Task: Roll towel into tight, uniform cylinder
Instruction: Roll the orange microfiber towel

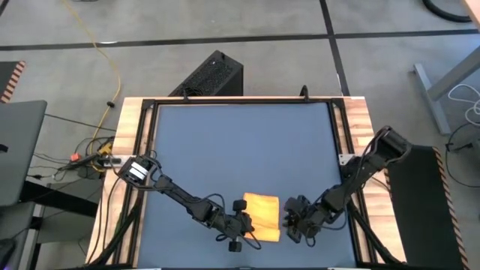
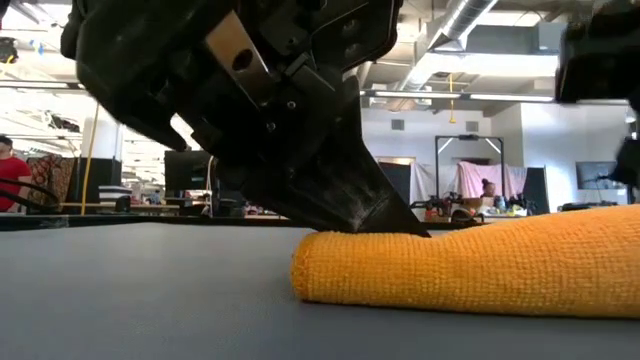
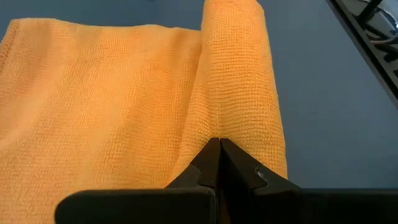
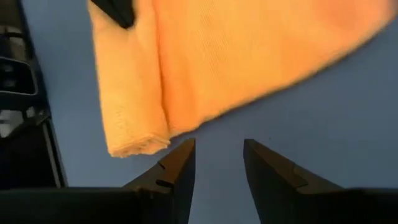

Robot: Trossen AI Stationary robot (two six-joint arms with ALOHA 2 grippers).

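The yellow towel (image 1: 262,216) lies on the dark mat near the table's near edge. Its near part is rolled into a tube (image 3: 239,74) running left to right, and its far part (image 3: 93,106) lies flat. My left gripper (image 1: 247,227) is shut at the roll's left end (image 2: 320,265). My right gripper (image 4: 219,146) is open just off the roll's right end (image 4: 134,140), its fingers over the bare mat and touching nothing. My left gripper rests its shut fingertips (image 2: 410,228) on top of the roll near its left end, at the crease where the roll meets the flat part (image 3: 208,127). The fingers slant down from the table's left and lie along the roll. I cannot tell whether they pinch any cloth.
The table's wooden frame (image 1: 135,127) runs round the mat (image 1: 240,150). Cables and a black box (image 1: 214,75) lie on the floor beyond it. In the low view, people and desks show in the room behind (image 2: 10,165).
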